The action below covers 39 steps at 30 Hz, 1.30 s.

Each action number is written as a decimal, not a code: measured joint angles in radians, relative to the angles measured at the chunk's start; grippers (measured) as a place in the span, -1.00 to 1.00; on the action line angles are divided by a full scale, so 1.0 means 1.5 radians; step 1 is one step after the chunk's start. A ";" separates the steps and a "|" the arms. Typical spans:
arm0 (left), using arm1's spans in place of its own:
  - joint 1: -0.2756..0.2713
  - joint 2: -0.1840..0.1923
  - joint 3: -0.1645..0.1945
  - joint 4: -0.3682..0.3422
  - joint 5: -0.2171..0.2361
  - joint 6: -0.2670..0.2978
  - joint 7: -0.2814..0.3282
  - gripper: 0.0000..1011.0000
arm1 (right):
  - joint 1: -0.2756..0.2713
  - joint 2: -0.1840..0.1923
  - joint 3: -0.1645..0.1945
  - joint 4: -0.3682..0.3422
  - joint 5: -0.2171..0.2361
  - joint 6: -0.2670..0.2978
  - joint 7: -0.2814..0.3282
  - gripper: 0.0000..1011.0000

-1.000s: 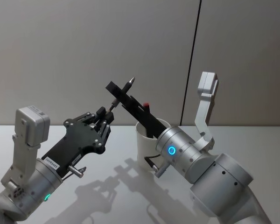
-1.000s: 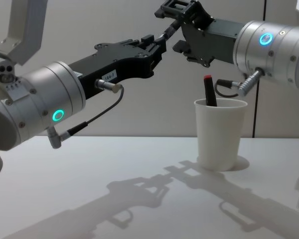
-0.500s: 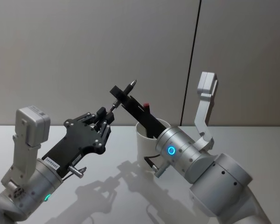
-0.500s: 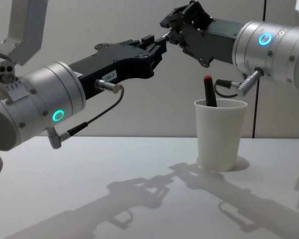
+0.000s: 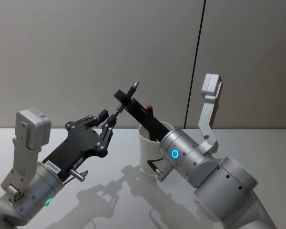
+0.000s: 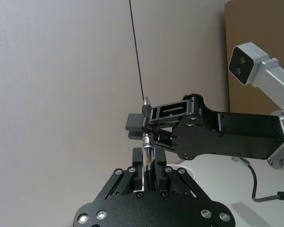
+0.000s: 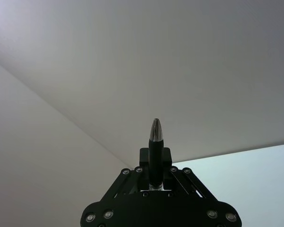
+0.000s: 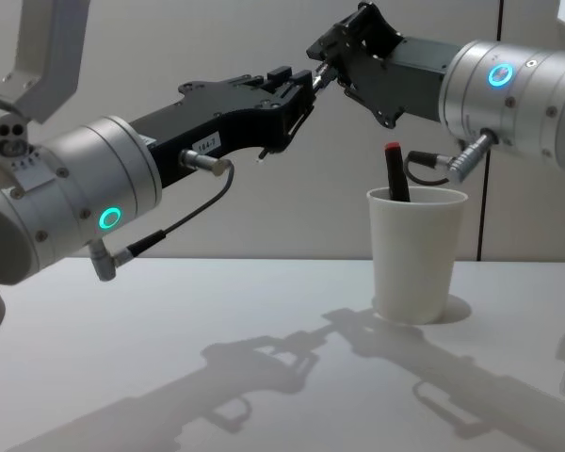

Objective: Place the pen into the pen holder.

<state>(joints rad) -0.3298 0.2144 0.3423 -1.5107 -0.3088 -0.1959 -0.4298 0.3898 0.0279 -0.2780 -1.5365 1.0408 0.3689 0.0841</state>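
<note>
The pen (image 5: 134,87) is a dark pen with a silver tip, held high in the air between the two arms. My right gripper (image 5: 125,97) is shut on it just below the tip, which pokes out past the fingers (image 7: 155,142). The pen's clear lower end (image 6: 146,147) still lies between the closed fingers of my left gripper (image 5: 108,120), which holds it. The pen holder (image 8: 416,254), a white paper cup (image 5: 150,143), stands on the table below and behind my right gripper (image 8: 322,58). My left gripper (image 8: 301,94) is level with it, on the left.
A second pen with a red cap (image 8: 394,171) stands in the cup. The white tabletop (image 8: 217,320) carries the arms' shadows. A grey wall with a dark vertical seam (image 5: 196,57) is behind.
My left gripper's fingers have stayed closed on the pen. The right gripper has closed on the pen and tilted it a little more upright.
</note>
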 joint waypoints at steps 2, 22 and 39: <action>0.000 0.000 0.000 0.000 0.000 0.000 0.000 -0.66 | 0.000 0.000 0.000 0.000 0.000 0.000 0.000 -0.72; 0.000 0.000 0.000 0.000 0.000 0.000 0.000 -0.41 | 0.000 0.000 0.000 0.000 0.000 0.000 0.000 -0.72; 0.000 0.000 0.000 0.000 0.000 0.000 0.000 0.64 | 0.000 0.001 0.000 -0.001 -0.003 -0.016 0.002 -0.72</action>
<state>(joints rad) -0.3297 0.2145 0.3424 -1.5106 -0.3087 -0.1960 -0.4296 0.3901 0.0289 -0.2774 -1.5381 1.0355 0.3451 0.0872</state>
